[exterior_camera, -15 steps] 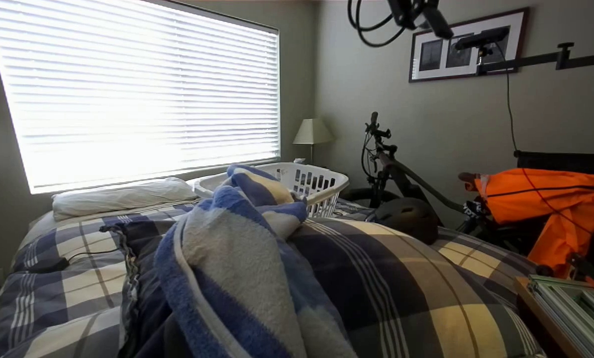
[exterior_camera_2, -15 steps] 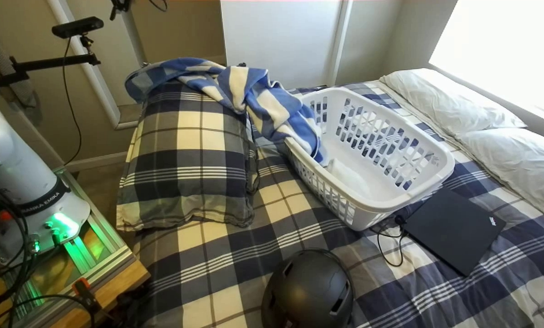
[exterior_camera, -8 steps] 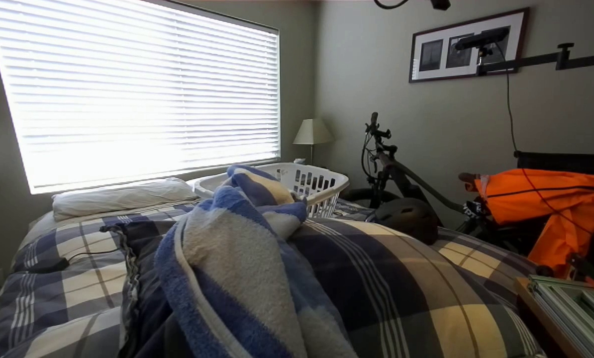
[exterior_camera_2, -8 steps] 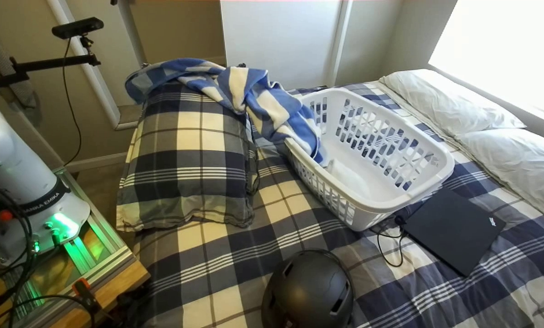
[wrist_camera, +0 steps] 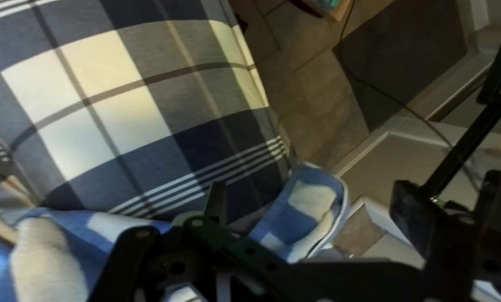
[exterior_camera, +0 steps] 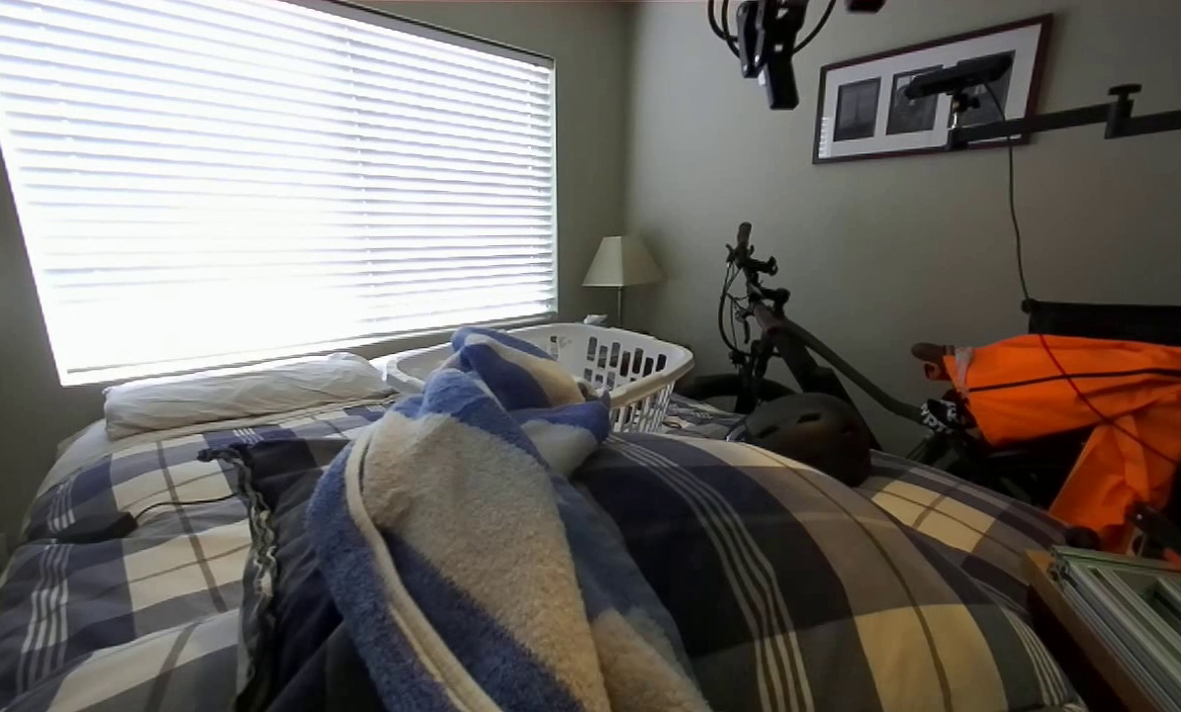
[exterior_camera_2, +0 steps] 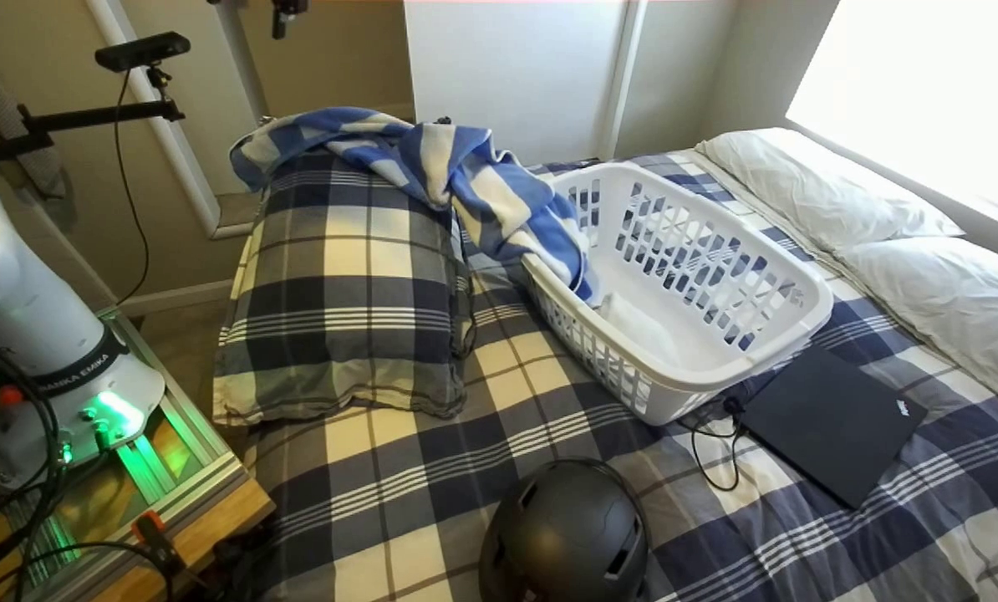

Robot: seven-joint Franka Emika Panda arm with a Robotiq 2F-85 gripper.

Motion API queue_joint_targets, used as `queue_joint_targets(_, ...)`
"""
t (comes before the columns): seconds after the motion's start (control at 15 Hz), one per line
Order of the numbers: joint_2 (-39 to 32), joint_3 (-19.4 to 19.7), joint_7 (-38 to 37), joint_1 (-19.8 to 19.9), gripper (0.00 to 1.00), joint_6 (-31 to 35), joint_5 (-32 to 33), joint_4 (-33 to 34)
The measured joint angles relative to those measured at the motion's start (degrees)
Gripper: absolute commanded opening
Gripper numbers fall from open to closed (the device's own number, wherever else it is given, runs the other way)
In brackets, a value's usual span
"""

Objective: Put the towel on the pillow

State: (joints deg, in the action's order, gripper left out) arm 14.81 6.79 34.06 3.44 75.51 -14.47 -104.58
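Note:
The blue and cream towel [exterior_camera_2: 499,192] lies rumpled across the far end of the plaid pillow [exterior_camera_2: 340,284]. One end hangs past the pillow's edge, and the other end drapes over the basket rim into the basket. In an exterior view the towel [exterior_camera: 472,514] fills the foreground beside the pillow [exterior_camera: 778,554]. My gripper [wrist_camera: 311,201] is open and empty. In the wrist view the towel's hanging end [wrist_camera: 294,214] shows between and beyond the fingers, with the pillow [wrist_camera: 129,105] at upper left. In an exterior view the gripper [exterior_camera: 821,51] is high above the towel, partly out of frame.
A white laundry basket [exterior_camera_2: 700,380] stands on the bed beside the pillow. A black helmet [exterior_camera_2: 562,535] and a closed laptop [exterior_camera_2: 833,422] lie on the plaid bed cover. A camera arm [exterior_camera_2: 102,117] reaches in near the pillow's outer side.
My gripper rises nearly out of the top of the exterior views, then shows again with its fingers spread at a different angle. The towel, pillow and basket have not visibly moved.

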Motion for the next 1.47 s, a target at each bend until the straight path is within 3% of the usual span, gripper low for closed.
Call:
queue_joint_targets(0.4, -6.6, 7.4, -2.6, 5.7, 1.0, 14.1, 1.1, -0.8)
queue_joint_targets(0.87, -18.9, 9.5, -14.5, 9.7, 1.0, 29.5, 0.9, 2.1)
queue_joint_targets(1.07, -23.1, 9.7, -16.5, 10.8, 1.0, 30.6, 0.9, 4.6)
queue_joint_targets(1.47, -23.4, 9.7, -17.2, 10.8, 1.0, 30.6, 0.9, 5.8)
